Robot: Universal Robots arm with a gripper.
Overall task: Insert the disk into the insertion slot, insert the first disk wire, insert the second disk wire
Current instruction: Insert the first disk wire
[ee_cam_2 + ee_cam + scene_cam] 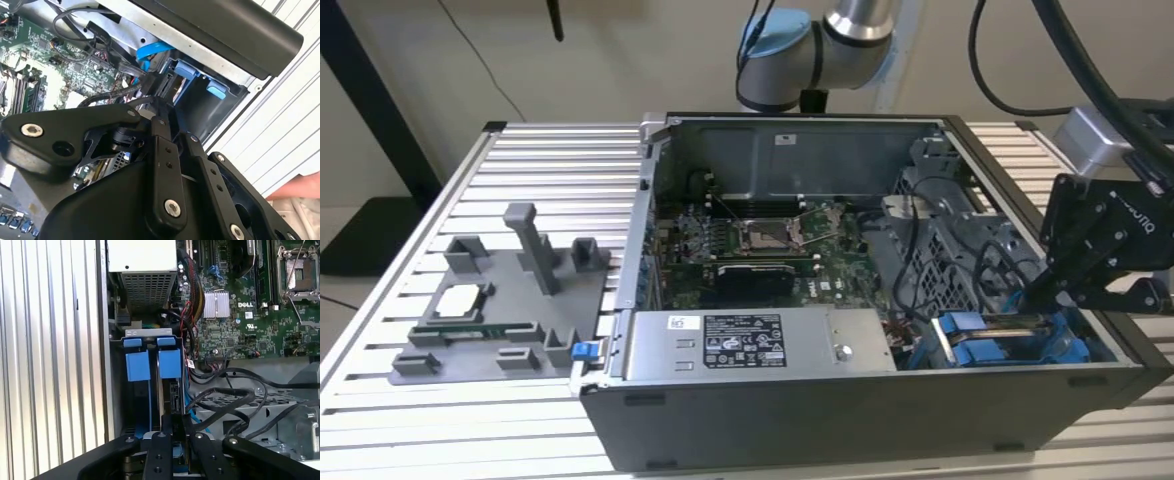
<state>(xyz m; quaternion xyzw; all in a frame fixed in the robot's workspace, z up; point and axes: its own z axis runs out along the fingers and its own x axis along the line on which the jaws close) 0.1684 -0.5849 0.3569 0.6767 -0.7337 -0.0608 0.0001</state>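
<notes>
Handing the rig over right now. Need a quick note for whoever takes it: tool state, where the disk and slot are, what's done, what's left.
Where things are: the disk appears seated in the insertion slot, with its blue carrier tab next to a second blue tab.
Arm: the tool is low at the slot, lined up with the disk's connector end. I cannot tell whether it grips anything.
Done: disk insertion, by the look of it.
Left: I cannot tell whether either disk wire is plugged in, so treat both as open. The black cables loop loose beside the cage.
</notes>
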